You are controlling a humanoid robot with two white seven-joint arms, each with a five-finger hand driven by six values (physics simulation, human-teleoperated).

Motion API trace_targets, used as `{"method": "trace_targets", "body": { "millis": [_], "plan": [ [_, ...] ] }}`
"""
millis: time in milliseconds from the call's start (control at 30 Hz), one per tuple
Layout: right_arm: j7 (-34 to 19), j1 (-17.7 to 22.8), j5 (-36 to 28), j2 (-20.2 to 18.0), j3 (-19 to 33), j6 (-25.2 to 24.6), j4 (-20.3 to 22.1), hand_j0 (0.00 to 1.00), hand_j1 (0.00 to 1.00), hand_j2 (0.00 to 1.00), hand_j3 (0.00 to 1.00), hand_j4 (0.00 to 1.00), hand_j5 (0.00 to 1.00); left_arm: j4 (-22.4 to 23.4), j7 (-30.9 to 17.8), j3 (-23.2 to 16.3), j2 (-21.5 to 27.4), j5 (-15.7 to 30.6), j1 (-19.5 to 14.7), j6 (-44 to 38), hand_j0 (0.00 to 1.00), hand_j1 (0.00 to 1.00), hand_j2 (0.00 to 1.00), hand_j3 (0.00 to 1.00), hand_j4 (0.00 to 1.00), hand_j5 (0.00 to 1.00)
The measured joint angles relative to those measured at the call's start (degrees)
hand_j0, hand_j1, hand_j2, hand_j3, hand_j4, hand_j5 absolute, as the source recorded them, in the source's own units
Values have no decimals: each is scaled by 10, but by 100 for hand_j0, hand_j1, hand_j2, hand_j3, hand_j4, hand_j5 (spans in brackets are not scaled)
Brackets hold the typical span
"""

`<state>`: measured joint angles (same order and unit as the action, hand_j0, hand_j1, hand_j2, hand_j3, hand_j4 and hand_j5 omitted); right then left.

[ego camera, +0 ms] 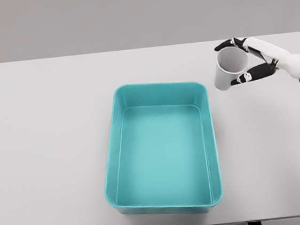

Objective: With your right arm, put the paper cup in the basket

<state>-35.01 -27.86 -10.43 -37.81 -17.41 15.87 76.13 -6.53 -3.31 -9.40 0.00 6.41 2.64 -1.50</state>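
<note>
Gripping the paper cup (228,69), my right hand (252,59) had fingers curled around it. I saw it tilted, right of the teal basket (153,88).

Soft, even light fills the scene, bright without glare. The worktop (47,155) reads as flat pale grey with almost no cast shadows. The basket (156,93) shows gentle shading on its inner walls. Edges look slightly soft; straight lines stay undistorted at the borders.

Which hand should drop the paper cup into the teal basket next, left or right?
Right. The right hand already grips the paper cup, lifted just beyond the basket at its far right corner. The left arm is not visible.
</note>
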Motion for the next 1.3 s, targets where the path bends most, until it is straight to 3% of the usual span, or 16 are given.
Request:
{"method": "trace_targets", "body": {
  "millis": [867, 1300],
  "plan": [
    [0, -4, 24, -16, 2, -4, 195, 74, 74, 74, 74, 74, 74, 0, 0, 0, 0, 0, 0, 0, 100, 100, 100, 100, 100, 100],
    [0, -41, 84, 3, -89, -6, 237, 74, 74, 74, 74, 74, 74, 0, 0, 0, 0, 0, 0, 0, 100, 100, 100, 100, 100, 100]
  ]
}}
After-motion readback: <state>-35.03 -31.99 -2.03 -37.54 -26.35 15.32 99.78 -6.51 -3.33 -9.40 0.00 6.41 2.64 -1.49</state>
